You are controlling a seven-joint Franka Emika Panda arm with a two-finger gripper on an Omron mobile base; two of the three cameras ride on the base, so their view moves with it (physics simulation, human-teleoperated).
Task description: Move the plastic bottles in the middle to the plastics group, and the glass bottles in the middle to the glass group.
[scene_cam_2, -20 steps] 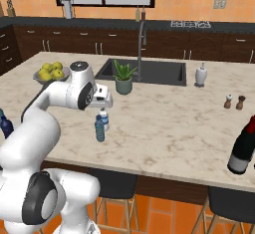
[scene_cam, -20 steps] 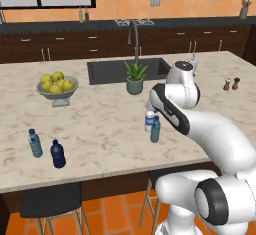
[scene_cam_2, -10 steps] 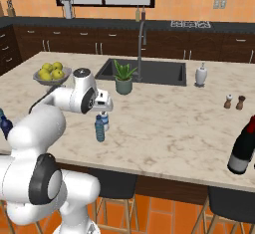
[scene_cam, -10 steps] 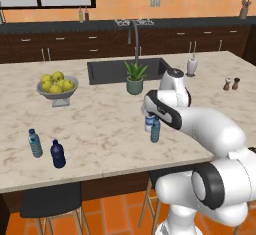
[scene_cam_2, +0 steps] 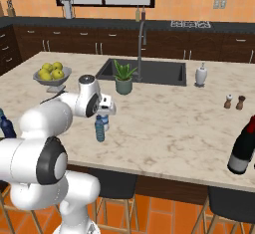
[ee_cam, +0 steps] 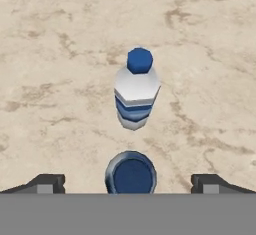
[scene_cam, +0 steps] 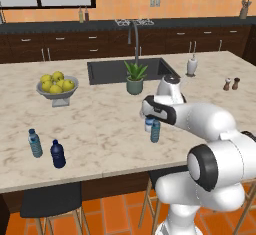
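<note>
The gripper hangs directly above the teal bottle, jaws spread wide on either side of its blue cap. The labelled bottle stands just beyond it, mid-counter. To grasp cleanly, the gripper should descend vertically, stay centred on the cap, and close below the neck without touching the neighbour. The plastics group waits at the near left.

counter: matt veined marble | teal bottle: translucent plastic | sink: dark matt
</note>
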